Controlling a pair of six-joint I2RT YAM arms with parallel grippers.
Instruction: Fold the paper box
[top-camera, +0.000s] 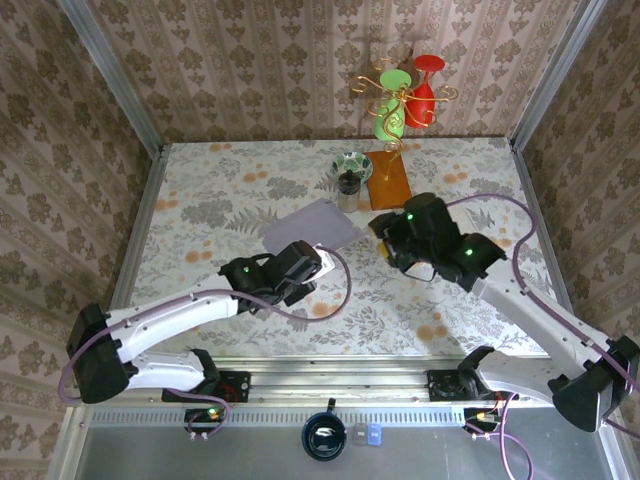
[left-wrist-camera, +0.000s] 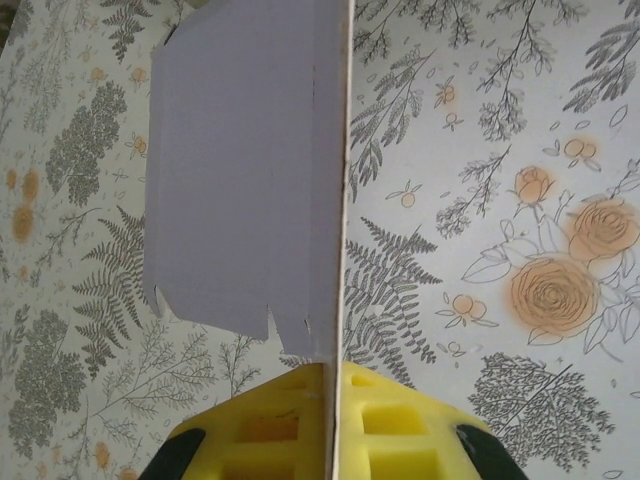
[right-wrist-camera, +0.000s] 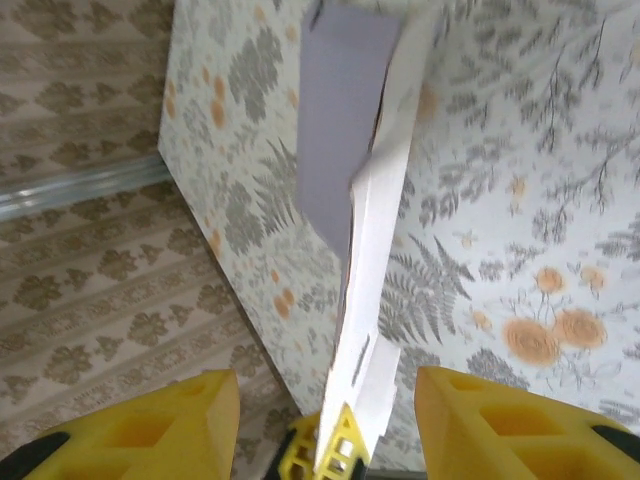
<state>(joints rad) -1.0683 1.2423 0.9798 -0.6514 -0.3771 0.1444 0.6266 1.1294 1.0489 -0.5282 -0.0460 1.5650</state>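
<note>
Paper box (top-camera: 312, 228), a flat lavender sheet with a white underside, sits near the middle of the table (top-camera: 200, 190), a little toward the far edge. In the left wrist view the paper box (left-wrist-camera: 240, 180) stands edge-on, its lavender face to the left and notched tabs along its near end. The left claw (top-camera: 300, 265) is pressed together on its near edge; its yellow fingers (left-wrist-camera: 400, 425) pinch the sheet between them.

The right claw (top-camera: 385, 238) is at the box's right corner with its jaws spread. In the right wrist view the sheet's white edge (right-wrist-camera: 380, 250) runs up between the two yellow fingers (right-wrist-camera: 500, 420) and touches neither.

Near the far edge stand a small patterned bowl (top-camera: 352, 166), an orange board (top-camera: 389, 180) and a gold wire stand (top-camera: 400, 100) with red and green glasses.
</note>
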